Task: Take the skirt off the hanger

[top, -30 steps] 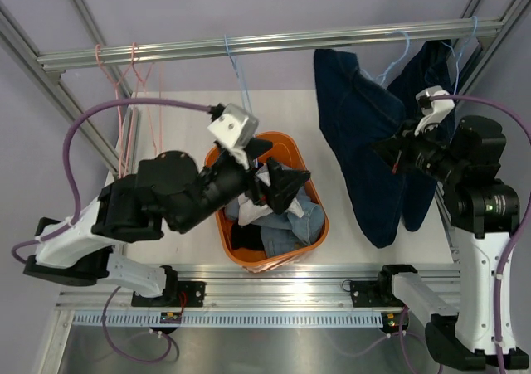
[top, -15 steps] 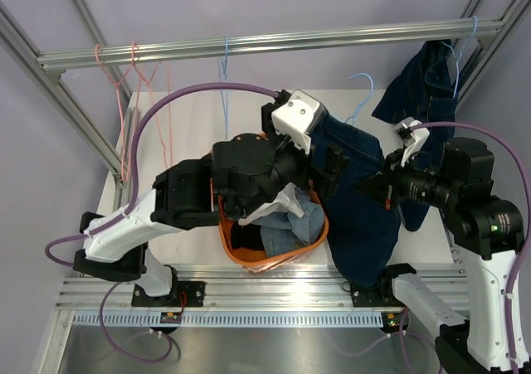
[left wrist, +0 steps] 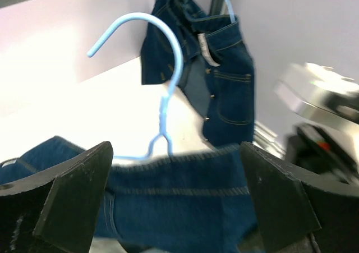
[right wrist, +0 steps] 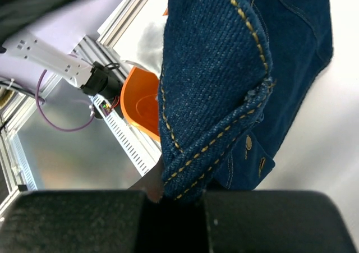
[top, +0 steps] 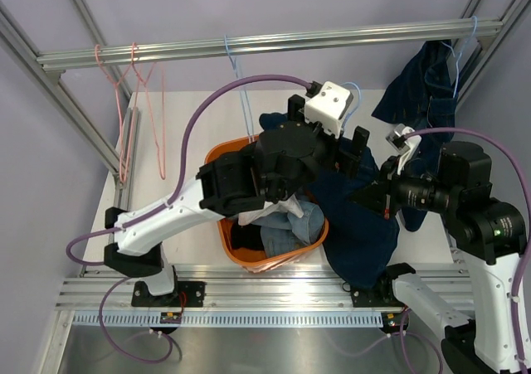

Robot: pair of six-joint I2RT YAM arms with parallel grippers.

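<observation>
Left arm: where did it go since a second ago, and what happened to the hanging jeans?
The left gripper swung right from over the orange basket, jaws open, to the waistband of the dark jeans. The right gripper, shut on them, pulled them and their light-blue hanger off the rail toward the basket. The other jeans and pink hangers stayed hanging.

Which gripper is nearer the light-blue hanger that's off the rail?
Left gripper: open, just under the light-blue hanger, straddling the dark denim waistband. Right gripper: shut on a fold of that denim, farther off.
</observation>
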